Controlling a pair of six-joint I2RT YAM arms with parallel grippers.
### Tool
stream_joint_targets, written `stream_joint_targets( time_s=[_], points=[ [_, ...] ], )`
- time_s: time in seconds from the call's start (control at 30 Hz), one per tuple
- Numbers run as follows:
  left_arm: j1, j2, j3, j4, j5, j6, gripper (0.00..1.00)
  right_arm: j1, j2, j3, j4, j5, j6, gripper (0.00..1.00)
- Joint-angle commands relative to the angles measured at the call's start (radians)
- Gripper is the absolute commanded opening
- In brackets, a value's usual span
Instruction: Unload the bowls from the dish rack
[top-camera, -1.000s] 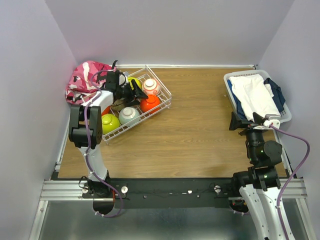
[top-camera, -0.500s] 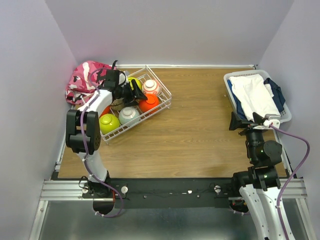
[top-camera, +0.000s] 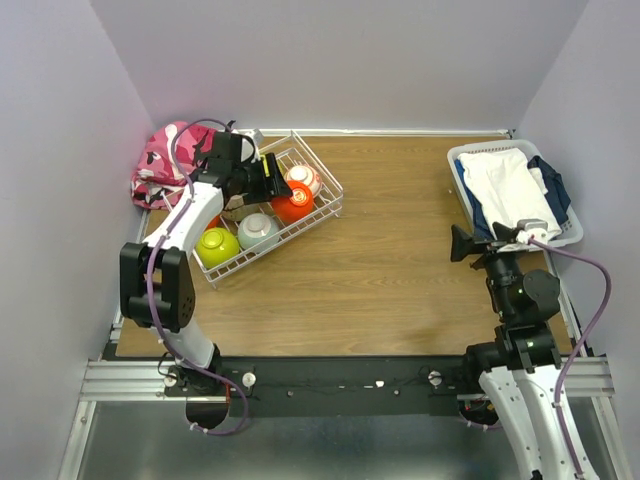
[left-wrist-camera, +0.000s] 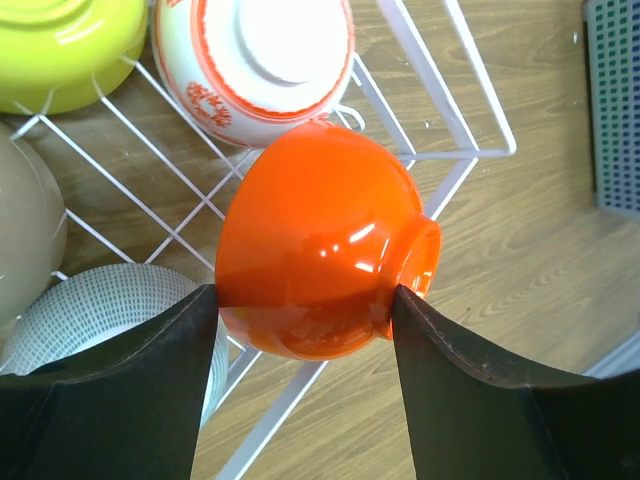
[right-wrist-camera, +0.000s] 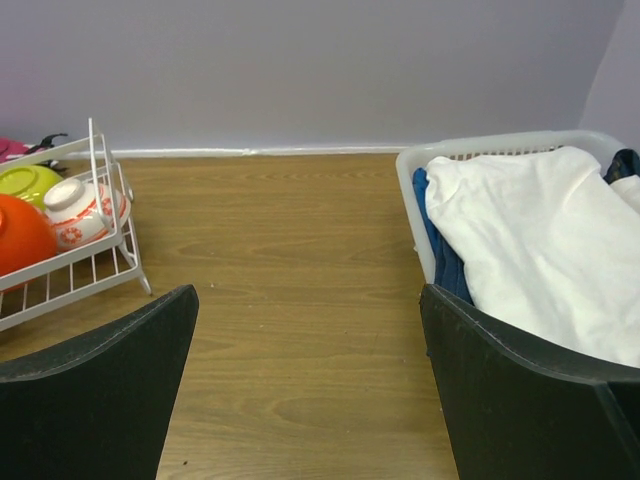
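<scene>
**A:** Far left, first item?
**B:** Pink camouflage bag (top-camera: 160, 162), against the wall, just beside the dish rack (top-camera: 318, 162).

**A:** Rack contents?
**B:** Lime-green bowl (top-camera: 217, 245) at the near end. Pale teal bowl (top-camera: 258, 230) just beside it. Tan bowl (left-wrist-camera: 25, 225), mostly under the arm in the top view. Second lime-green bowl (left-wrist-camera: 60, 45) at the far side. White bowl with red pattern (top-camera: 304, 177) by the right wall, foot ring showing.

**A:** Left gripper?
**B:** Left gripper (left-wrist-camera: 300, 300): clamped on the orange bowl (left-wrist-camera: 320, 240), one finger against each side. The bowl is tilted on its side above the rack's right corner wires. Whether it touches the wires, I cannot tell.

**A:** Middle?
**B:** Wooden table (top-camera: 400, 270).

**A:** Right side?
**B:** Right gripper (right-wrist-camera: 308, 295): fingers spread wide, nothing between them, above the table. Near it is a white plastic basket (top-camera: 455, 155) holding a white cloth (top-camera: 505, 185) over dark blue garments.
</scene>
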Motion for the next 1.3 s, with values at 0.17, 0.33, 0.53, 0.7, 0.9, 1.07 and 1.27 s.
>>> stream_joint_targets(
  time_s=[0.17,0.33,0.53,0.7,0.9,1.07,1.27],
  points=[
    [-0.124,-0.165,0.014,-0.010,-0.264,0.182,0.45,0.005,0.149,0.160,-0.106,-0.037,0.031,1.00],
    [-0.177,-0.207,-0.005,0.004,-0.374,0.247,0.45,0.007,0.258,0.243,-0.178,-0.039,0.102,1.00],
    [-0.259,-0.280,-0.067,0.053,-0.476,0.351,0.46,0.008,0.399,0.364,-0.286,0.023,0.267,1.00],
    [-0.357,-0.357,-0.145,0.133,-0.593,0.452,0.46,0.008,0.581,0.485,-0.365,-0.141,0.304,1.00],
    [-0.470,-0.446,-0.253,0.249,-0.704,0.617,0.45,0.008,0.758,0.616,-0.499,-0.247,0.332,1.00],
    [-0.603,-0.512,-0.342,0.384,-0.784,0.744,0.46,0.008,0.859,0.645,-0.530,-0.330,0.363,1.00],
    [-0.753,-0.529,-0.455,0.513,-0.880,0.868,0.46,0.008,0.901,0.639,-0.530,-0.376,0.390,1.00]
  ],
)
